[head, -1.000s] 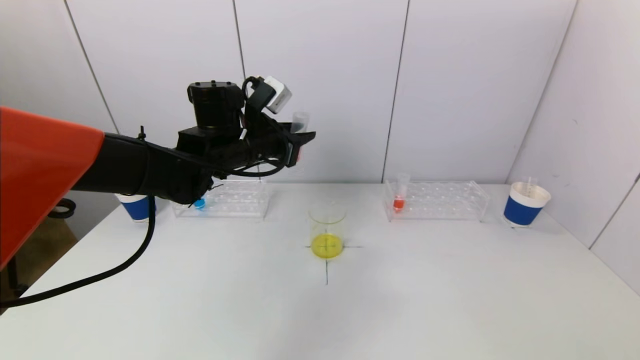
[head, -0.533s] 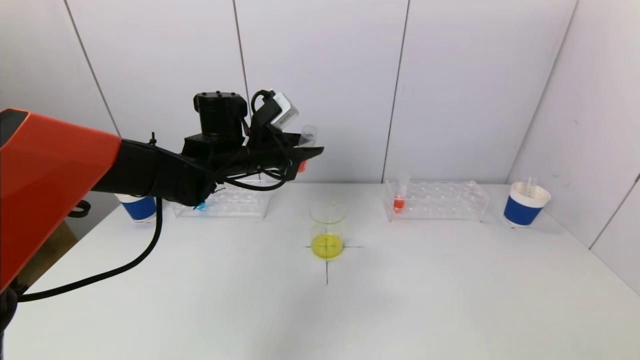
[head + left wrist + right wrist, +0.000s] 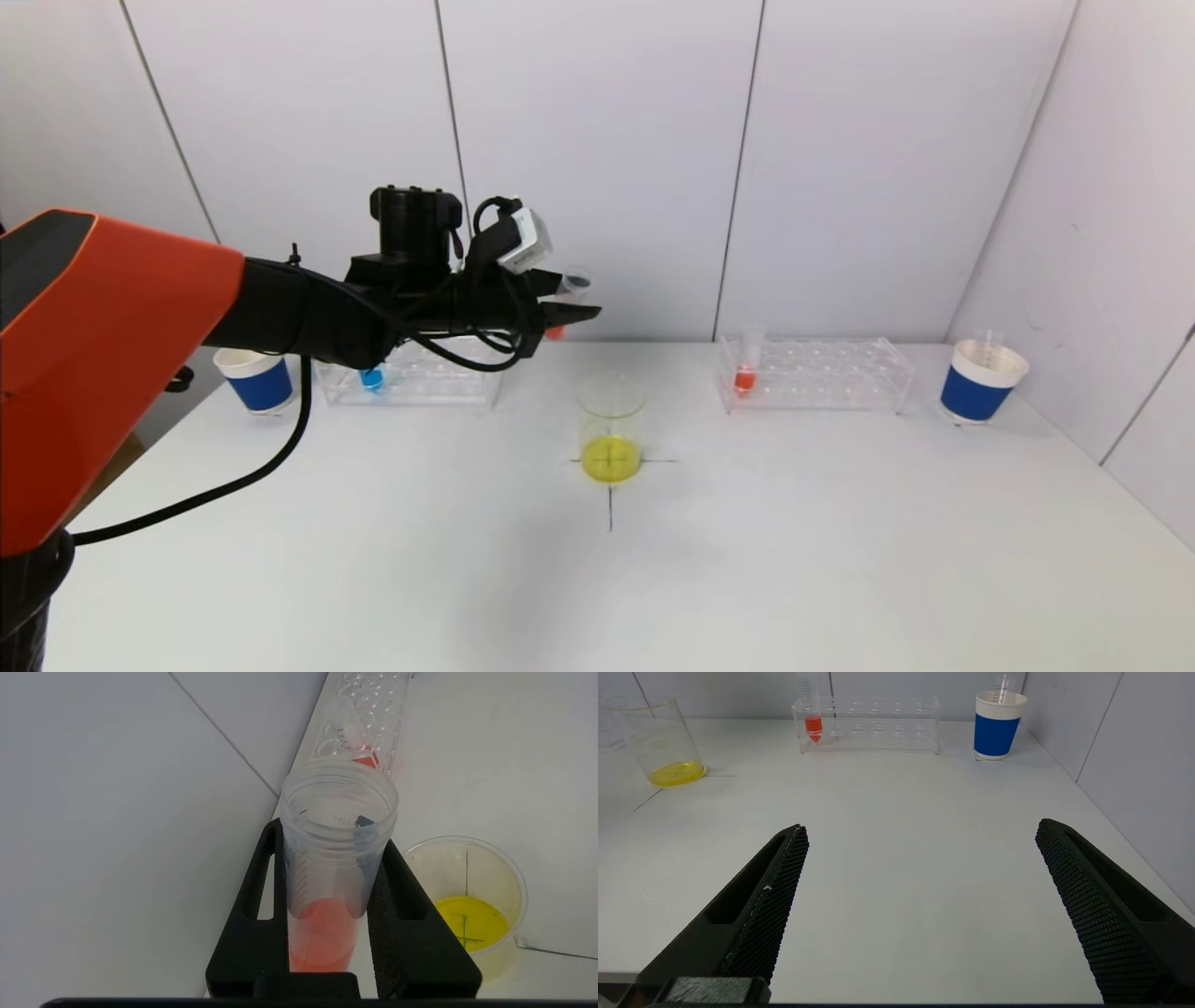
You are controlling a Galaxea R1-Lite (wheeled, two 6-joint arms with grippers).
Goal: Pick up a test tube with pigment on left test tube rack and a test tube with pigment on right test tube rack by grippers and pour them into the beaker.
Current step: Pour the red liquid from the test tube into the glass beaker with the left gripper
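Observation:
My left gripper (image 3: 566,314) is shut on a clear test tube with orange-red pigment (image 3: 329,882), holding it in the air above and behind-left of the beaker (image 3: 611,427), tilted toward it. The beaker holds yellow liquid (image 3: 472,921) and stands on a drawn cross. The left rack (image 3: 411,378) holds a tube with blue pigment (image 3: 372,379). The right rack (image 3: 814,373) holds a tube with orange-red pigment (image 3: 745,377), also in the right wrist view (image 3: 813,724). My right gripper (image 3: 920,833) is open and empty, well above the table's near right part, out of the head view.
A blue-and-white paper cup (image 3: 254,378) stands left of the left rack, another (image 3: 982,380) right of the right rack, with a thin rod in it. White wall panels close the back and right side. The table (image 3: 747,541) is white.
My left gripper has come down and moved slightly right with the tube, which now tilts more toward the beaker. The blue tube in the left rack is still in view.

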